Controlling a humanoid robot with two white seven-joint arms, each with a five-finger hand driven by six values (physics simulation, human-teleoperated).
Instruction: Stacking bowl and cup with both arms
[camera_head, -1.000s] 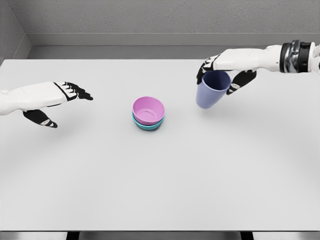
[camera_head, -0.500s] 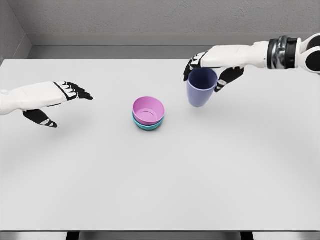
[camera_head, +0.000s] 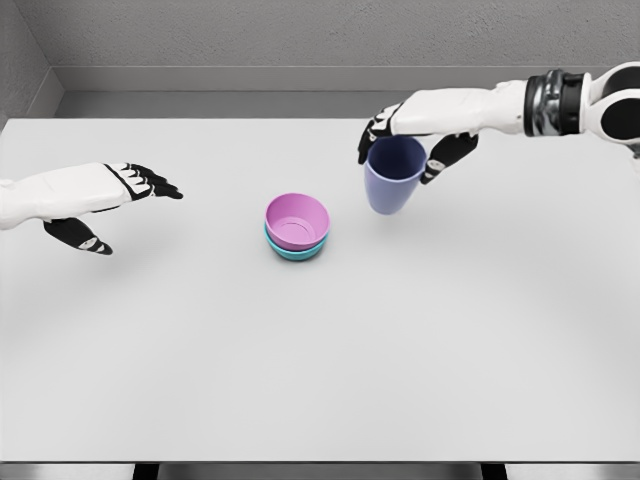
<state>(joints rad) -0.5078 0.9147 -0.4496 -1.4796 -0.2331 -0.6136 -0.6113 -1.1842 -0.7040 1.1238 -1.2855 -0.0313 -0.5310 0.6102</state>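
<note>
Purple cup (camera_head: 393, 177) gripped at its rim by the right robot hand (camera_head: 407, 141), lifted.
It hangs at two o'clock from the pink bowl (camera_head: 297, 221) nested in a teal bowl (camera_head: 296, 252); left robot hand (camera_head: 105, 198) hovers spread, holding nothing, at nine o'clock.

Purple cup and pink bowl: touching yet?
Apart. The head view shows bare table between the purple cup, held by the right hand, and the pink bowl.

pink bowl (camera_head: 297, 220), teal bowl (camera_head: 296, 251) beneath, periwinkle cup (camera_head: 392, 178), seemingly pale grey table (camera_head: 320, 340)
</note>
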